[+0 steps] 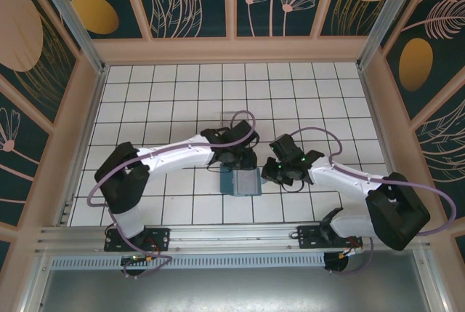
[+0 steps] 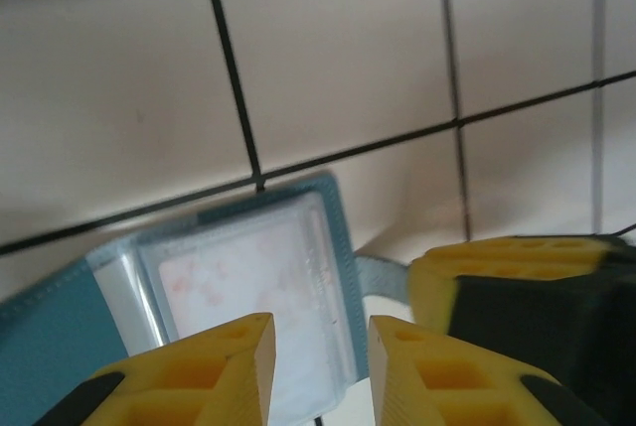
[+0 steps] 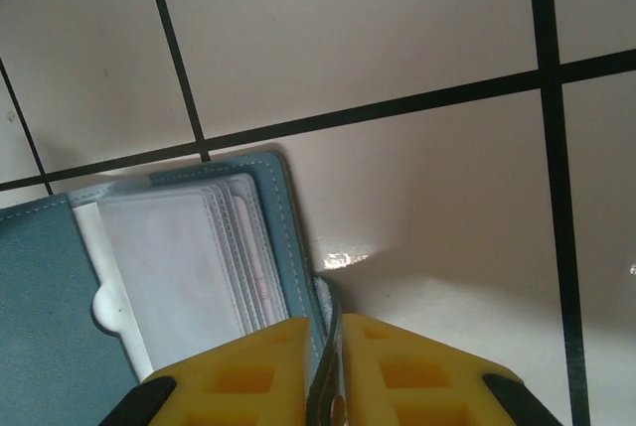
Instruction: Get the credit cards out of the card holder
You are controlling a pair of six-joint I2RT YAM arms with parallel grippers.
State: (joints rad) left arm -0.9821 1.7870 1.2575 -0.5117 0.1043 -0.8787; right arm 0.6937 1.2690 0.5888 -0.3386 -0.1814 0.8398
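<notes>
Right gripper (image 3: 326,337) is pinching the card holder's (image 3: 45,297) strap (image 3: 325,386) at six o'clock, its clear sleeves (image 3: 179,257) fanning out toward nine.

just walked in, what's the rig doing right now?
The right gripper is pinched shut on the thin strap of the flat teal two-leaf card holder, keeping it open on the white tiled table. The left gripper hovers open over the holder's clear plastic sleeves. No card looks pulled out yet; what sits in the sleeves is too blurred to tell.
</notes>
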